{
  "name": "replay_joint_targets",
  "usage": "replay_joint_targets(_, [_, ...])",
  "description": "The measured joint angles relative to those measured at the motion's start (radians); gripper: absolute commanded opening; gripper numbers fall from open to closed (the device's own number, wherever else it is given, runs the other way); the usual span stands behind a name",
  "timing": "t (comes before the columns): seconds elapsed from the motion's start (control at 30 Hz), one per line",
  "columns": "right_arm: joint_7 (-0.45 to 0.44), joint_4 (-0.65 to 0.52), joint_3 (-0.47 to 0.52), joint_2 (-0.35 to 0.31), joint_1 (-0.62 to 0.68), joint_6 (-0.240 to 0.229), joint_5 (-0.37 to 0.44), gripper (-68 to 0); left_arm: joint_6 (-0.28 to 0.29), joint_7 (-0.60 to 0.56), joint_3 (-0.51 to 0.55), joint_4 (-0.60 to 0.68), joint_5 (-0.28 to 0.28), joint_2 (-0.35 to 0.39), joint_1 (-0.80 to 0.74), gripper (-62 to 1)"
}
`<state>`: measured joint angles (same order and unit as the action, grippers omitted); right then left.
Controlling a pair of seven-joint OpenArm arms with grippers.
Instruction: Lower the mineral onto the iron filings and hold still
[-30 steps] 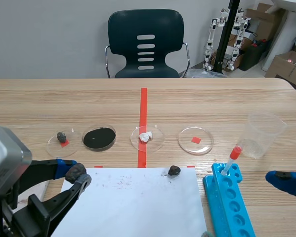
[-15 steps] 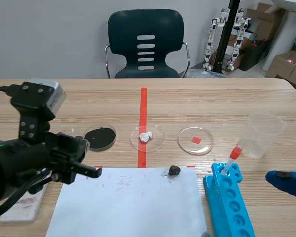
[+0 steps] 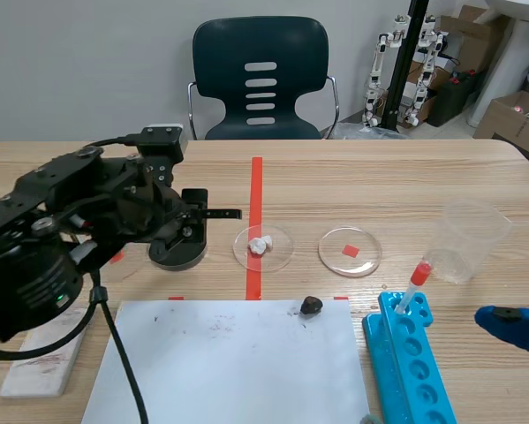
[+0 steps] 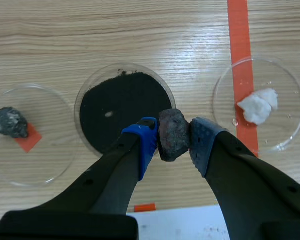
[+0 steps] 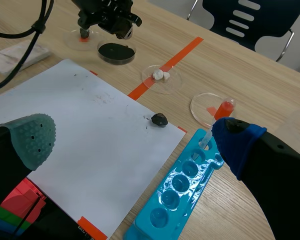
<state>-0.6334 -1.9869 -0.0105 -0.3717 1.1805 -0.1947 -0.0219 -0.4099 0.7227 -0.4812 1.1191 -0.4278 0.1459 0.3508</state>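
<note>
My left gripper (image 4: 173,140) is shut on a dark reddish-brown mineral (image 4: 172,134), pinched between its blue pads. The mineral hangs over the near right rim of a clear dish of black iron filings (image 4: 117,112). In the scene view the left arm (image 3: 114,216) covers most of that dish (image 3: 177,256), and the mineral is hidden there. The right wrist view shows the left gripper (image 5: 120,30) a little above the dish (image 5: 116,52). My right gripper (image 5: 134,145) stands open and holds nothing, low at the table's right side (image 3: 511,325).
A dish with a grey rock (image 4: 9,122) lies left of the filings, and a dish with a white lump (image 3: 262,245) lies right of them. An empty dish (image 3: 350,251) and a plastic cup (image 3: 467,240) stand farther right; a blue tube rack (image 3: 410,358), white paper (image 3: 229,362) and a small dark rock (image 3: 312,306) fill the near side.
The left arm has come down from the near left corner and swung forward and right, carrying the mineral over the filings dish. The right gripper has not moved.
</note>
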Motion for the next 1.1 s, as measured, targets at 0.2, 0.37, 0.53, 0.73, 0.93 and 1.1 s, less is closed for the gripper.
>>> replay_joint_targets(0.2, [0.0,0.0,0.0,0.0,0.0,0.0,0.0,0.4,-0.005,0.003,0.0,-0.218,0.0,-0.071,0.105,-47.9])
replay_joint_targets(0.37, [0.0,0.0,0.0,0.0,0.0,0.0,0.0,0.4,-0.064,-0.018,0.0,-0.319,0.0,-0.096,0.152,-47.9])
replay_joint_targets(0.53, [0.0,0.0,0.0,0.0,0.0,0.0,0.0,0.4,-0.077,-0.039,0.004,-0.377,0.0,-0.096,0.181,-47.9])
replay_joint_targets(0.73, [0.0,0.0,0.0,0.0,0.0,0.0,0.0,0.4,-0.096,-0.048,0.004,-0.427,0.0,-0.096,0.2,-47.9])
replay_joint_targets(0.93, [0.0,0.0,0.0,0.0,0.0,0.0,0.0,0.4,-0.095,-0.051,0.004,-0.459,0.0,-0.101,0.224,-47.9])
replay_joint_targets(1.1, [0.0,0.0,0.0,0.0,0.0,0.0,0.0,0.4,-0.091,-0.069,0.004,-0.509,0.0,-0.126,0.232,-47.9])
